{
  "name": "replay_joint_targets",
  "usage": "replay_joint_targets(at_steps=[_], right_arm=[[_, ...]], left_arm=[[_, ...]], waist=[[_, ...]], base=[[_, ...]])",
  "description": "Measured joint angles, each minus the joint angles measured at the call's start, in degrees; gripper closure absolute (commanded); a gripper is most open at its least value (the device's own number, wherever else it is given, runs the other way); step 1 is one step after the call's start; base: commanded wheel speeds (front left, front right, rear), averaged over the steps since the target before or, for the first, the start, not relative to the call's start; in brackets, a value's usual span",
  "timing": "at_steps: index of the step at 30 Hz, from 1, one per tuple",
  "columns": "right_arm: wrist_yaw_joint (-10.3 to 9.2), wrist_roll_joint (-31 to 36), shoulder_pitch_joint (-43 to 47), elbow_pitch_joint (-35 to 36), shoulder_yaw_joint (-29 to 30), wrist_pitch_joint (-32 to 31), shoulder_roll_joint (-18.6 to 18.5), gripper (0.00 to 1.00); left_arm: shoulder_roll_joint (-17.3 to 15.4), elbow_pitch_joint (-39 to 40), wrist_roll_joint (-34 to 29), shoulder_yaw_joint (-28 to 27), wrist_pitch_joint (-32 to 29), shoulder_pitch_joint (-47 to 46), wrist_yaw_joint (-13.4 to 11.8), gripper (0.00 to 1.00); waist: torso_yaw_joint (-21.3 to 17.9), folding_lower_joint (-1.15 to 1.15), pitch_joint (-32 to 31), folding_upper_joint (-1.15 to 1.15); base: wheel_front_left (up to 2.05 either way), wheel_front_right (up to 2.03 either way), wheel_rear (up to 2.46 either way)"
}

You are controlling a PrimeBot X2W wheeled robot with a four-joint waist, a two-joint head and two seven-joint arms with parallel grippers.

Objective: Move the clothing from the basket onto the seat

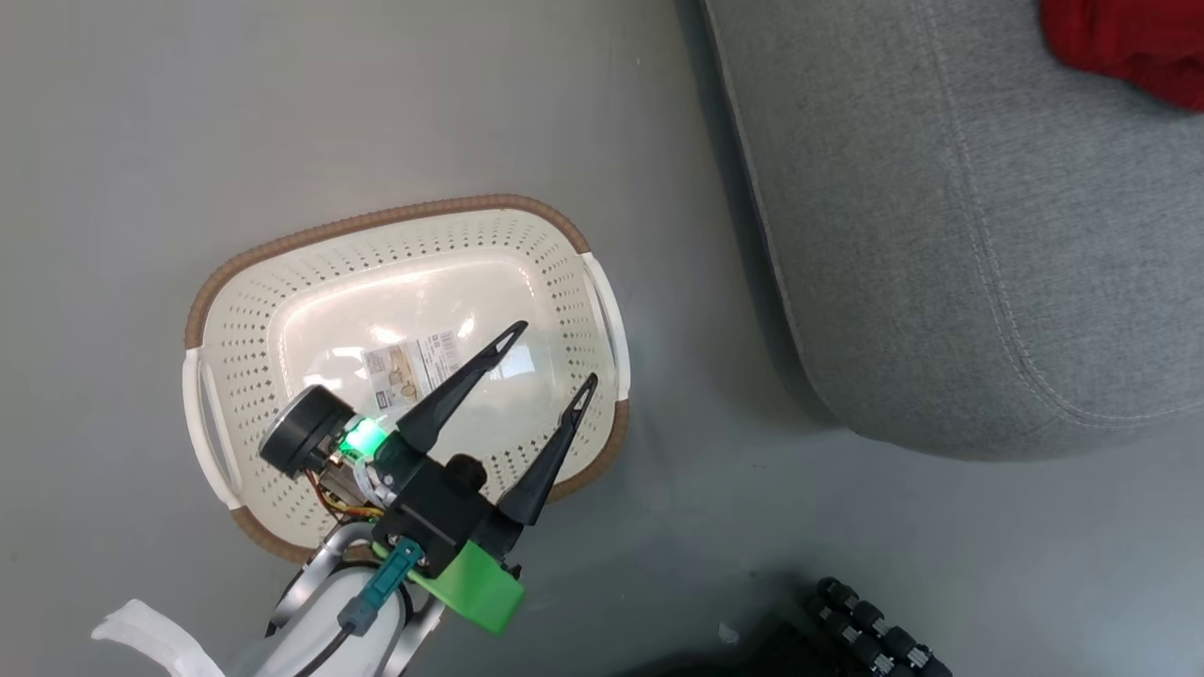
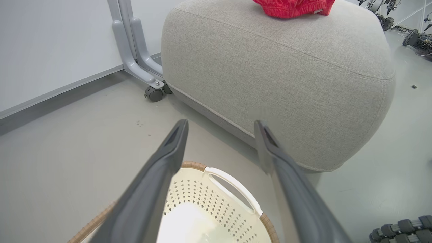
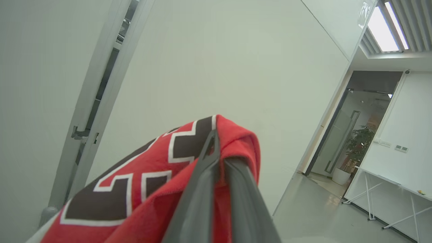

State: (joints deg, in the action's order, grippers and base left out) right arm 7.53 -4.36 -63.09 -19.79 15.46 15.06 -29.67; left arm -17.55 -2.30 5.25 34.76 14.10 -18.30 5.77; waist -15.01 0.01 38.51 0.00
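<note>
from the head view we look straight down into the basket (image 1: 376, 221), which stands on the grey floor (image 1: 113, 141) with its glossy bottom bare apart from a label sticker (image 1: 414, 369). our left gripper (image 1: 557, 353) hangs over the inside of the basket, its two dark fingers spread wide apart. to the right of the basket, and not touching it, lies the seat (image 1: 941, 235). a red garment (image 1: 1138, 42) rests on top of the seat at the end far from the basket. the left wrist view adds what the head view leaves out: the seat's rounded side rising beyond the basket's white handle (image 2: 233, 185), the garment's edge up on top, and a grey wheeled stand (image 2: 135, 50) against the wall past the basket. the right wrist view gives us our right gripper (image 3: 219, 146), its fingers pressed together on a fold of the jersey (image 3: 152, 175). the jersey is red with black, white-edged characters and is held up before a pale wall (image 3: 236, 67) and an open doorway (image 3: 364, 128). from that view we cannot tell where the jersey hangs relative to the basket.
</note>
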Motion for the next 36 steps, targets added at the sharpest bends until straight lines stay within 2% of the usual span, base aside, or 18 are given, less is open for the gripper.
replay_joint_targets(at_steps=[3,13,19,20,21,22,29,36], right_arm=[[0.0,1.2,2.9,-3.5,1.7,0.0,0.9,1.0],[0.0,2.1,16.8,-13.8,8.9,0.0,9.0,1.0],[0.0,2.1,19.3,-15.7,10.8,0.0,12.6,1.0],[0.0,2.2,19.5,-15.8,11.2,0.0,13.0,0.86],[0.0,2.5,19.5,-15.7,11.4,0.0,13.4,0.55],[0.0,2.8,19.6,-15.6,11.9,0.0,13.8,0.0],[0.0,5.6,24.4,-12.7,13.7,0.0,17.2,0.0],[0.0,4.8,32.7,-9.4,8.1,0.0,18.2,0.0]], left_arm=[[-0.7,0.2,-0.1,0.1,-0.5,0.0,-0.2,0.0],[-1.5,1.2,0.0,0.3,-1.8,0.0,-0.7,0.0],[-2.0,1.7,0.3,0.3,-2.3,0.0,-1.0,0.0],[-2.1,1.7,0.3,0.3,-2.4,0.0,-1.0,0.0],[-2.1,1.8,0.4,0.4,-2.5,0.0,-1.0,0.0],[-2.1,1.7,0.5,0.5,-2.5,0.0,-1.0,0.0],[-0.8,-0.5,2.0,0.6,-1.4,0.4,-1.8,0.0],[4.2,-6.8,6.7,-2.4,0.5,2.5,-4.8,0.0]], waist=[[0.8,0.0,1.8,0.0],[1.5,0.0,3.2,0.0],[0.7,0.0,2.5,0.0],[0.6,0.0,2.3,0.0],[0.5,0.0,2.0,0.0],[0.3,0.0,1.7,0.0],[-0.1,-0.01,-1.9,0.0],[-0.1,-0.01,-7.7,0.0]], base=[[0.0,0.0,0.0],[0.0,0.0,0.0],[0.0,0.0,0.0],[0.0,0.0,0.0],[0.0,0.0,0.0],[0.0,0.0,0.0],[0.0,0.0,0.0],[0.0,0.0,0.0]])
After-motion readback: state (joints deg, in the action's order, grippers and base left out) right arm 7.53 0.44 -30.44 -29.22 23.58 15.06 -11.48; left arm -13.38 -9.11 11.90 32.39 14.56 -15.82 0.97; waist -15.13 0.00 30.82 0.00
